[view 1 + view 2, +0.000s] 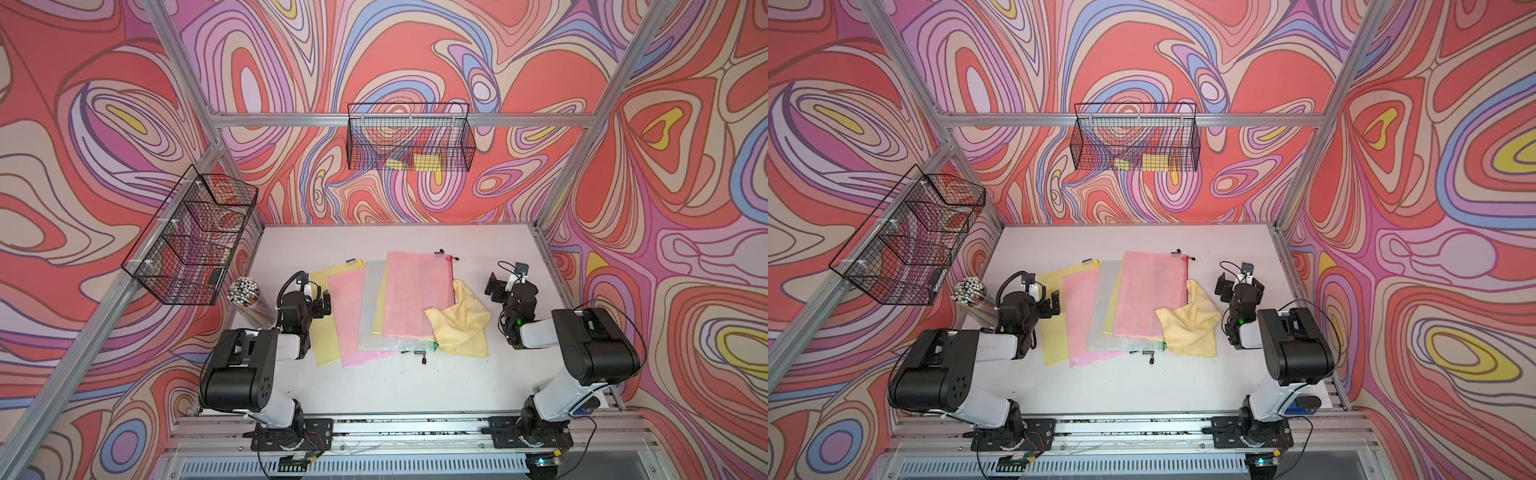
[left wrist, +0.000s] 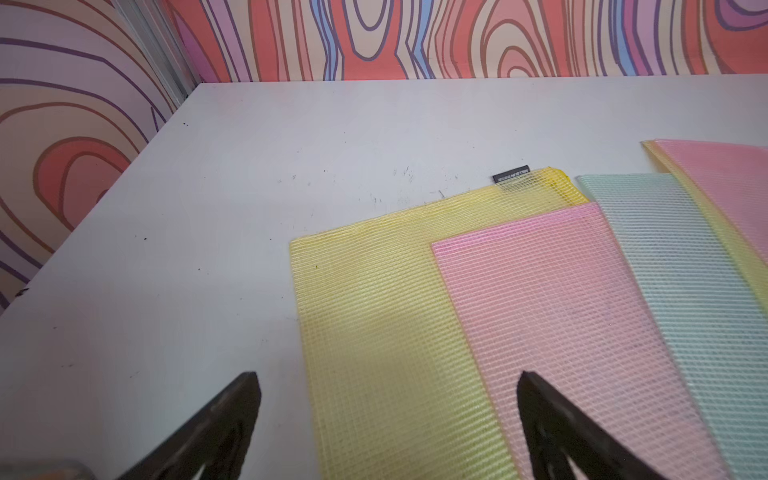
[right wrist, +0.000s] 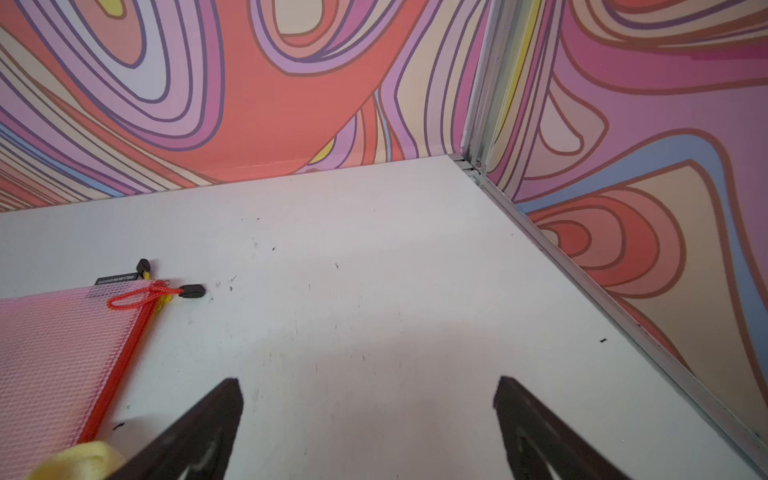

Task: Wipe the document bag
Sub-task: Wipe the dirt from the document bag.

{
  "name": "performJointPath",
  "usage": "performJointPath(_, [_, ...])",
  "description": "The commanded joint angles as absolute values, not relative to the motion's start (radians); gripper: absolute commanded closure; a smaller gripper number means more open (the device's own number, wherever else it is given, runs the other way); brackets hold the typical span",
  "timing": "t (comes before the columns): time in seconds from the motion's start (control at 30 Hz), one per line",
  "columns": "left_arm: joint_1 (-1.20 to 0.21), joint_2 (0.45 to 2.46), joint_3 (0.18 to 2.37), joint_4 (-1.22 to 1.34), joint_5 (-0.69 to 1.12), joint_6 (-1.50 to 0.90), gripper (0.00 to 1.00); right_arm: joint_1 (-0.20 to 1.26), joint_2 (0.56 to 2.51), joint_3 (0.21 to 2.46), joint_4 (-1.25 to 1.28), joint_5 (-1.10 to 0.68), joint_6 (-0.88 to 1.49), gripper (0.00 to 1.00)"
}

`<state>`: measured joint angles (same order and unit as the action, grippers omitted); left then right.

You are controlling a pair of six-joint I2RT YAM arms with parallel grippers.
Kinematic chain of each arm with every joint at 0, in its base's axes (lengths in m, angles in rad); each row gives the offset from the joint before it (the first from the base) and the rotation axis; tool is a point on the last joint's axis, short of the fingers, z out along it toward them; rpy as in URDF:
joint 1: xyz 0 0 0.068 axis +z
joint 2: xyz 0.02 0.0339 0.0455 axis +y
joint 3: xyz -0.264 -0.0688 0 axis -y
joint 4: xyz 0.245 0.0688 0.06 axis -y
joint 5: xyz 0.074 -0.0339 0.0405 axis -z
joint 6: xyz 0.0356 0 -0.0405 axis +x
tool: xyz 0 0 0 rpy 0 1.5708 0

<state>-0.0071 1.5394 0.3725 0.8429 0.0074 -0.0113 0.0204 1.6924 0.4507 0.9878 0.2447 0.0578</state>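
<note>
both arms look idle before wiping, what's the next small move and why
Probably bring the right fingers over the yellow cloth and lower onto it. They stand open and empty over bare table, while the cloth lies unheld beside that arm, overlapping a corner of the top pink bag; wiping needs it in hand.

Bare table (image 1: 374, 241) beyond document bags (image 1: 415, 291) and cloth (image 1: 461, 328)

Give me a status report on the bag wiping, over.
Left gripper open, empty. Right gripper open, empty, beside yellow cloth. Cloth overlaps corner of top pink document bag, ungripped. Nothing blocking.
</note>
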Motion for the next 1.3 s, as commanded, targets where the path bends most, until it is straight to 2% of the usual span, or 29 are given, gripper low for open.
performJointPath(0.0, [-0.008,1.537,0.374,0.887,0.014,0.001,0.01,0.022,1.700,0.449,0.997,0.250,0.064,0.02])
performJointPath(0.6, [-0.008,1.536,0.375,0.884,0.016,0.003,0.01,0.021,1.702,0.449,0.995,0.250,0.065,0.02])
performJointPath(0.73, [-0.008,1.528,0.373,0.883,-0.072,-0.030,0.01,0.021,1.699,0.446,1.004,0.252,0.064,0.02])
performJointPath(0.83, [-0.008,1.440,0.389,0.787,-0.125,-0.047,0.01,0.018,1.637,0.476,0.887,0.242,0.065,0.02])
performJointPath(0.93, [-0.007,1.299,0.492,0.518,-0.199,-0.090,0.01,0.017,1.528,0.585,0.617,0.234,0.069,0.02])
performJointPath(1.07, [0.002,1.136,0.648,0.324,-0.219,-0.155,0.01,0.007,1.348,0.744,0.338,0.315,0.219,0.02])
performJointPath(1.17, [0.004,1.050,0.698,0.299,-0.237,-0.205,0.01,-0.058,1.234,0.860,0.172,0.233,0.331,0.02])
performJointPath(1.27, [0.017,1.006,0.767,0.226,-0.146,-0.204,0.01,-0.082,1.175,0.969,0.059,0.129,0.303,0.02])
